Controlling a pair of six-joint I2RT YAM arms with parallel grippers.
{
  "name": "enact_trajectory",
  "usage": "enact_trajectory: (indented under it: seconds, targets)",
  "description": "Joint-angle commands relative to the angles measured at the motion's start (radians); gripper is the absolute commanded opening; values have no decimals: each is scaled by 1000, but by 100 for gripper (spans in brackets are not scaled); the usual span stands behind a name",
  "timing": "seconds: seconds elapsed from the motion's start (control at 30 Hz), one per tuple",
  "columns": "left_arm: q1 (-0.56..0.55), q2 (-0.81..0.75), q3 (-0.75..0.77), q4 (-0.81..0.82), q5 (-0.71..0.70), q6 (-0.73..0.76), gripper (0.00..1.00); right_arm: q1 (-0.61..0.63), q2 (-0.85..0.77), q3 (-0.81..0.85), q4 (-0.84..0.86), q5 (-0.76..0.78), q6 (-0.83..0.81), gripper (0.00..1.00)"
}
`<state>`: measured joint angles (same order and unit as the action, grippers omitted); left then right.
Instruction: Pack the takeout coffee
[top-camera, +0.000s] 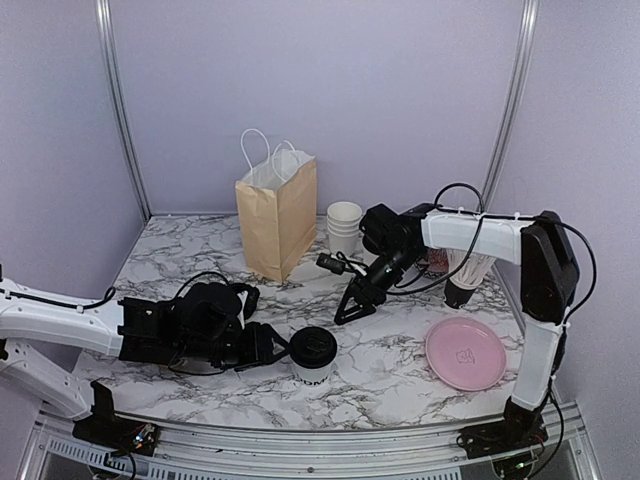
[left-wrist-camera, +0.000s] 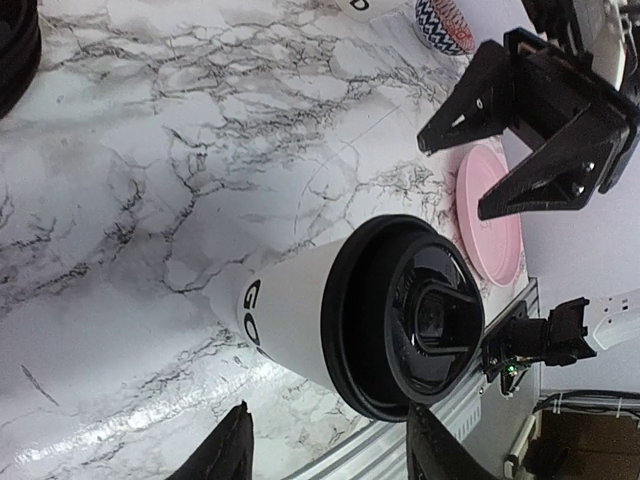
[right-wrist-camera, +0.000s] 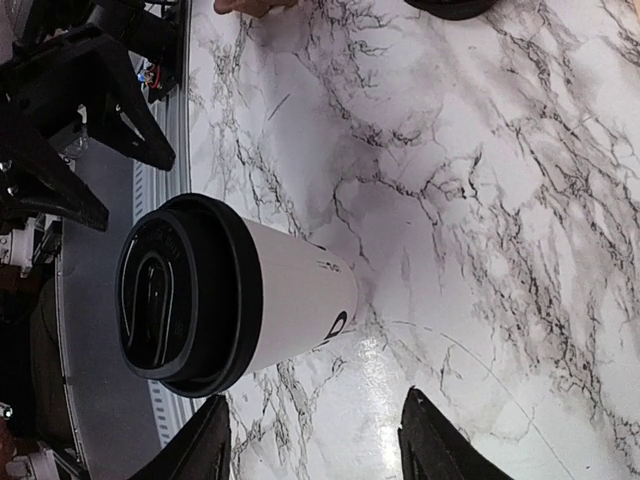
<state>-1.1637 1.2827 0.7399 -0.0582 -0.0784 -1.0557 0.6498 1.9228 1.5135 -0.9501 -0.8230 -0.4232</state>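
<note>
The left gripper (top-camera: 274, 345) is sitting half open and empty, just left of the upright takeout coffee (top-camera: 313, 355). The right gripper (top-camera: 347, 312), also parted and empty, is hovering farther off behind it. In the left wrist view, the coffee is standing close ahead, untouched by the jaws. In the right wrist view, it is standing farther ahead.

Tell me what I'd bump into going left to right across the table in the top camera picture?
left end effector → takeout coffee → right end effector → pink plate
</note>
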Motion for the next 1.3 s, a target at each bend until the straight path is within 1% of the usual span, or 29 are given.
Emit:
enact_trajectory:
  seconds: [0.0, 0.1, 0.17, 0.3, 0.8, 0.93, 1.1, 1.2, 1.27]
  targets:
    - [-22, 52, -25, 124, 70, -72, 50, 0, 53, 60, 5, -31, 6, 57]
    - [-24, 75, -44, 189, 74, -88, 46, 14, 66, 66, 2, -32, 4, 57]
    - [-24, 80, -57, 222, 105, -95, 45, 23, 69, 66, -3, -34, -1, 57]
    - [-24, 93, -65, 241, 107, -96, 43, 45, 74, 68, -10, -46, -9, 57]
    - [0, 157, -103, 192, 111, -121, 33, 69, 115, 56, -32, -64, -26, 59]
    - [14, 184, -131, 173, 115, -128, 29, 82, 147, 39, -22, -36, -16, 59]
    - [19, 224, -185, 164, 148, -154, 27, 84, 197, 28, -12, 49, 23, 57]
    - [18, 216, -165, 151, 156, -137, 28, 83, 200, 31, -13, 59, 24, 56]
    - [17, 200, -114, 113, 140, -93, 29, 83, 181, 47, -19, 56, 17, 56]
